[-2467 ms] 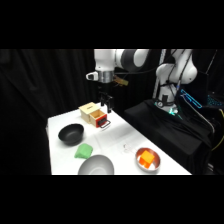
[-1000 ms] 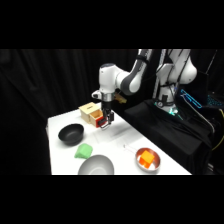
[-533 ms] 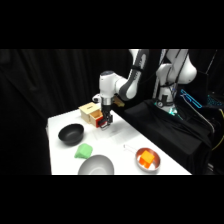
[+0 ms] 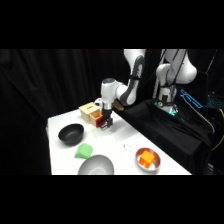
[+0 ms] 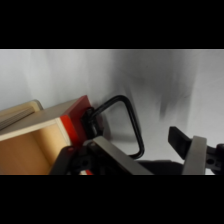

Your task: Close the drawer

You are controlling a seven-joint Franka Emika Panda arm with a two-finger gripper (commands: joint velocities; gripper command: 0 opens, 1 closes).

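Drawer (image 5: 75,117) pulled out, its dark handle (image 5: 122,122) partly between the spread jaws.

You're looking at a drawer (image 5: 75,117) with a glossy red front, its handle (image 5: 122,122) a thin dark loop that reads as smooth metal or plastic — hard to say which. The box (image 4: 90,111) around it looks like pale, matt wood. The table (image 4: 125,137) is smooth white. One bowl (image 4: 96,166) has a dull metal sheen; the black bowl (image 4: 70,133) looks matt. Behind hangs black cloth (image 4: 60,80) — soft, folded.
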